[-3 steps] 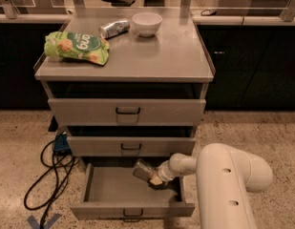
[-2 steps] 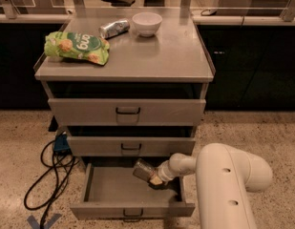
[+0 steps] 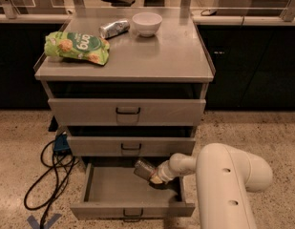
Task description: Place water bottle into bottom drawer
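Nearest, the bottom drawer, the lowest and deepest grey metal drawer of the cabinet, stands pulled out, showing its flat grey interior. The thick white robot arm reaches in from the right. Its gripper sits over the drawer's right rear part, opening to release the water bottle, a small clear crinkled plastic bottle tilted inside the drawer opening. A black cable loops on the floor to the left. Above, the middle drawer and top drawer are nearly closed. On the grey counter, a green crinkly snack bag lies near the front left corner. A silver can lies on its side by the rear edge, and a white bowl stands just beside it.
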`<act>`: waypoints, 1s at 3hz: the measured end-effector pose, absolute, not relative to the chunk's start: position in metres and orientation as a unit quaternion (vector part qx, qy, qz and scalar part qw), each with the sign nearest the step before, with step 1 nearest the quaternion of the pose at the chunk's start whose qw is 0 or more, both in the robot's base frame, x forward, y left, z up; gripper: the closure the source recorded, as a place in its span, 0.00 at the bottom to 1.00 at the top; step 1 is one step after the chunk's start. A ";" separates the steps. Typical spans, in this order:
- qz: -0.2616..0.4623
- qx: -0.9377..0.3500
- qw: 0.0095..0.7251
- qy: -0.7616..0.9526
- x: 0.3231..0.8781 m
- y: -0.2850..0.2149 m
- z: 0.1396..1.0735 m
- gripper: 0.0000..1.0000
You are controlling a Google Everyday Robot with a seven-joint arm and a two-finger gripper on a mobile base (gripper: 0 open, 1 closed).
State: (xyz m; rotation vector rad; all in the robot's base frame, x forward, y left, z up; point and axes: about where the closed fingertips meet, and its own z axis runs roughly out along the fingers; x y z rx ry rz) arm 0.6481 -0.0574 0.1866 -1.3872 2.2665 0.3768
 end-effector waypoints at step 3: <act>0.137 -0.503 0.227 0.822 0.648 -0.057 0.187 0.00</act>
